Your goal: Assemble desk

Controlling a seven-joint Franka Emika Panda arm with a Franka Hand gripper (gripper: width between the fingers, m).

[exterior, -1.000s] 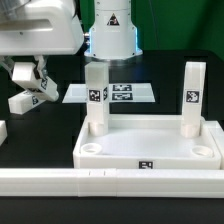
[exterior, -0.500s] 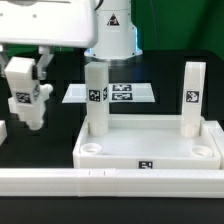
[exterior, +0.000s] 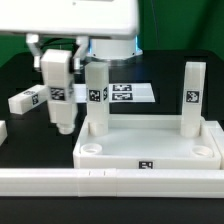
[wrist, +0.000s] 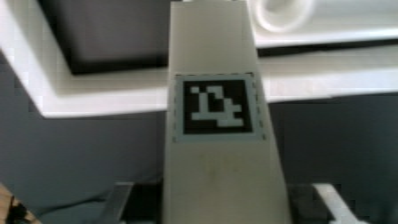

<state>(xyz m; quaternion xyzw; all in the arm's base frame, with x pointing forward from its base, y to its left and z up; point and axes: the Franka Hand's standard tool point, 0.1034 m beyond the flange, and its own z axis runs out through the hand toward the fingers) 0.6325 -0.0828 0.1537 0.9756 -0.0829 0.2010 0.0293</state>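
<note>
Already two legs stand upright in the desk top's (exterior: 150, 150) far sockets: the far-left leg (exterior: 96, 98) and the far-right leg (exterior: 192, 98), sides as the exterior view shows them. The gripper (exterior: 57, 52) pinches the third leg (exterior: 58, 95) by its upper end, holding it upright just beside the top's left edge. The fourth leg (exterior: 28, 100) lies on the table. Both near sockets (exterior: 92, 147) look empty, so about half the job remains.
</note>
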